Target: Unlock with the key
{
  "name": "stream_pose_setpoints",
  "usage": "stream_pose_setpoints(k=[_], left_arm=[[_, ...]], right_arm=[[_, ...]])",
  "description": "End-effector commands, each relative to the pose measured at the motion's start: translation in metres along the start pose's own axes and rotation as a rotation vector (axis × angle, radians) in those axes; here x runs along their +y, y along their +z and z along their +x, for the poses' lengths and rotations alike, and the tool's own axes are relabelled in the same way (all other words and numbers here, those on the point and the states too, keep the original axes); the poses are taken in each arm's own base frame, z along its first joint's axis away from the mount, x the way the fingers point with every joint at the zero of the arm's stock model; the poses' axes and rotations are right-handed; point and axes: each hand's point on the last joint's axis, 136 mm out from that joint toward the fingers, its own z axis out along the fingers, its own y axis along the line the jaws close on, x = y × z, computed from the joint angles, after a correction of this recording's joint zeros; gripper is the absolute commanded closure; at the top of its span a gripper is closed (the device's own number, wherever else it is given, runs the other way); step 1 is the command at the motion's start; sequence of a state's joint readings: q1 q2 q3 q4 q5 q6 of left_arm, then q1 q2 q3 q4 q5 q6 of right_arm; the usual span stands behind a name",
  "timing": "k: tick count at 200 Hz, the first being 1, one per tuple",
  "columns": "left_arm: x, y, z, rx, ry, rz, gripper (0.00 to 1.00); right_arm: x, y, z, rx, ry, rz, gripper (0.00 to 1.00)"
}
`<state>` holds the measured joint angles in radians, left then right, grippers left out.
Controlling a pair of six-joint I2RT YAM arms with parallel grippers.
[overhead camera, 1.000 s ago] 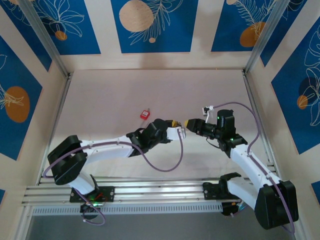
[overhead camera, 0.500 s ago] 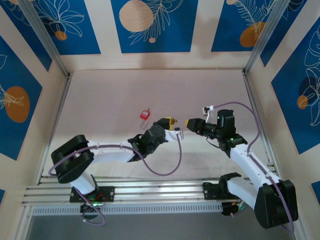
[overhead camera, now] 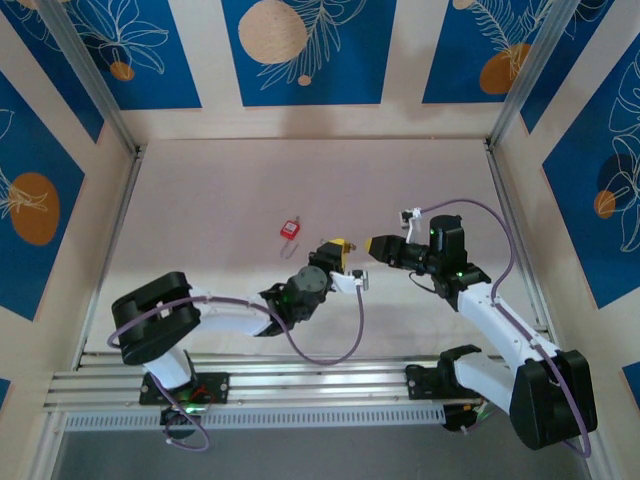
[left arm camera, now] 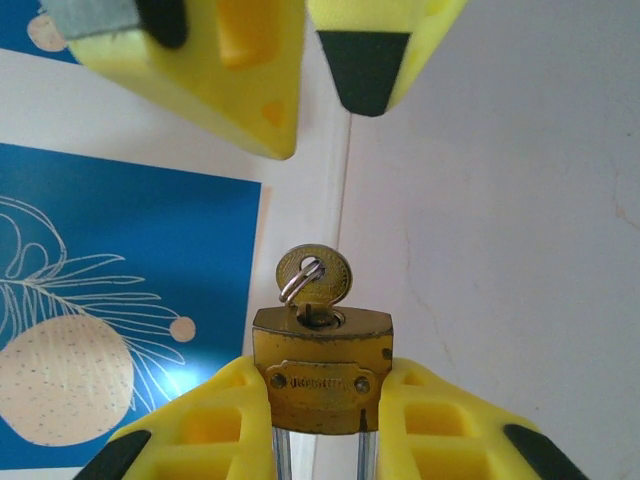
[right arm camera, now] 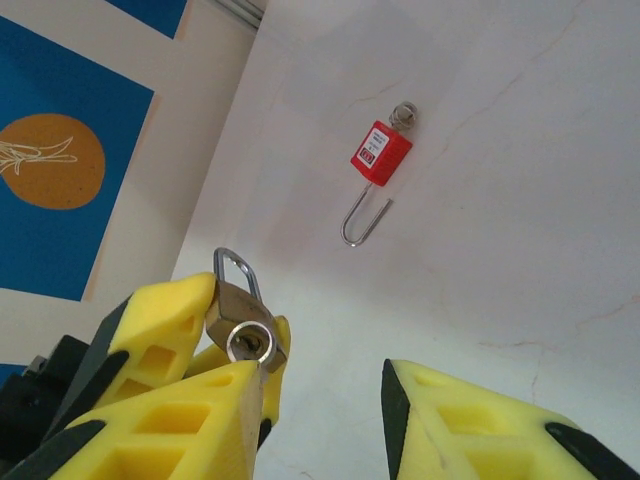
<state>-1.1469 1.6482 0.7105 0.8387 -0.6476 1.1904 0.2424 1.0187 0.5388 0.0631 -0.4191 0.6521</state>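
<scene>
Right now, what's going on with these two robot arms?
The left hand is clamped on a brass padlock that has a key in its keyhole, and it points that end toward the other arm. The right hand is open and empty, with its fingers facing the key a short way off. It is probably lining up to grip and turn it. A red padlock lies apart on the table with its shackle open.
</scene>
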Motion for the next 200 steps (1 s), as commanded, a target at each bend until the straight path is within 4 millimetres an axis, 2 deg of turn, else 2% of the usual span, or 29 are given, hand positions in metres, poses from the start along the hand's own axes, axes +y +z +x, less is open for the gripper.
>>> stream_pose_setpoints(k=[1, 63, 133, 167, 200], left_arm=[[0.002, -0.003, -0.001, 0.015, 0.043, -0.069, 0.8], [-0.001, -0.004, 0.0, 0.031, 0.093, -0.122, 0.8], [-0.002, -0.005, 0.001, 0.036, 0.108, -0.155, 0.8], [-0.003, -0.005, 0.002, 0.037, 0.117, -0.16, 0.8], [-0.005, -0.004, 0.001, 0.036, 0.122, -0.162, 0.8]], right_arm=[[0.014, 0.0, -0.01, -0.011, -0.076, -0.039, 0.62], [0.019, 0.003, -0.013, -0.04, -0.13, -0.082, 0.62], [0.021, 0.022, 0.002, 0.009, -0.153, -0.071, 0.62], [0.016, 0.025, 0.012, 0.057, -0.147, -0.042, 0.65], [0.013, 0.025, 0.013, 0.058, -0.136, -0.03, 0.7]])
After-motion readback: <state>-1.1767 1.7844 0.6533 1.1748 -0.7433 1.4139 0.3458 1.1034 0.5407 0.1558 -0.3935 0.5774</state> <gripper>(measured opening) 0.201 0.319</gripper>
